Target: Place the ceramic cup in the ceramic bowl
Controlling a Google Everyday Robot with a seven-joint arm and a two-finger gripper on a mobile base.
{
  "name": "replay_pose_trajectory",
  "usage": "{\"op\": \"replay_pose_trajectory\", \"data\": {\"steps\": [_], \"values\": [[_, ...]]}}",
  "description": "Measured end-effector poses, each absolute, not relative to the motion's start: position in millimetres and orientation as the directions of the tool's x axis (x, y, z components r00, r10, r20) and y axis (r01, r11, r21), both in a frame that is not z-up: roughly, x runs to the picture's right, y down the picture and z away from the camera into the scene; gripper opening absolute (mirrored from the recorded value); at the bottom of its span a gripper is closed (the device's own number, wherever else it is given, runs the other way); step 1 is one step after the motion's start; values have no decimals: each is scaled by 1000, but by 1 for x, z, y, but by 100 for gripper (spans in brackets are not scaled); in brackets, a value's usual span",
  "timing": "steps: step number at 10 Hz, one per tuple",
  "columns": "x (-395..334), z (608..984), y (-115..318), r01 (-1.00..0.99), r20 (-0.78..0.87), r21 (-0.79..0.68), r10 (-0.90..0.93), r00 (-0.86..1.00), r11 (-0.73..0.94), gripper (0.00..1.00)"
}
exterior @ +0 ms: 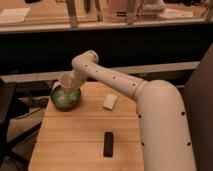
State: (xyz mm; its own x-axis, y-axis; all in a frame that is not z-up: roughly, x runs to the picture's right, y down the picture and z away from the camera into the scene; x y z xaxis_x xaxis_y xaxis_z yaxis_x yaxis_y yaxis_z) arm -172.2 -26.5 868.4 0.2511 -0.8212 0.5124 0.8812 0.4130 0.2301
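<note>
- The cup (66, 80) sits right over the back edge of the green bowl (66, 106), at the far left corner of the wooden table (75, 145). From here its bottom overlaps the bowl's inside, so I honestly can't say if it's hanging just above or already touching.
- The gripper (74, 84) is jammed up against the cup's right side, at the end of the arm reaching in from the right. I can't tell whether it's clamped on the cup or loose.
- The cup looks tipped, with its mouth partly toward the camera. The bowl is straight below it, so my guess is what's left is a short drop down, nothing sideways.
- The white block (109, 102) and the black bar (108, 144) are well apart from all this.
</note>
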Motion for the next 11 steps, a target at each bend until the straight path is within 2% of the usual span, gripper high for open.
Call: {"op": "replay_pose_trajectory", "data": {"steps": [11], "values": [[-167, 874, -24, 879, 531, 218, -808, 257, 423, 0]]}}
